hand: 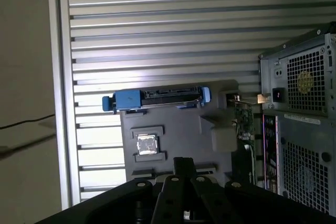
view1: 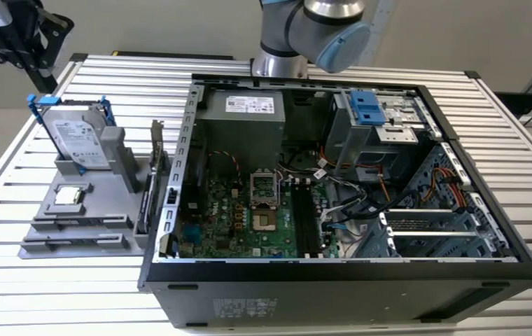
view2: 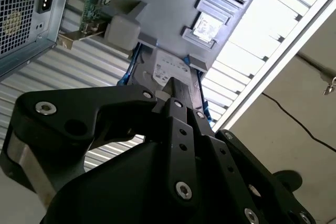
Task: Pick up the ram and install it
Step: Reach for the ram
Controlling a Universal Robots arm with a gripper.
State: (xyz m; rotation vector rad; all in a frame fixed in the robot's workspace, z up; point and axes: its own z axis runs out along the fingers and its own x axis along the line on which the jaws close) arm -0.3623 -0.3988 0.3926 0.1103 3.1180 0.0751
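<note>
Nearest in the exterior view lies the open computer case on the slatted table. On its motherboard, the ram appears to be seated upright in a slot beside the processor socket. On the exterior view's left, a gray holder tray carries a silver processor chip and an upright hard drive. Farthest back, the gripper hangs above the drive, well apart from the ram. In both wrist views its fingers look pressed together on nothing.
</note>
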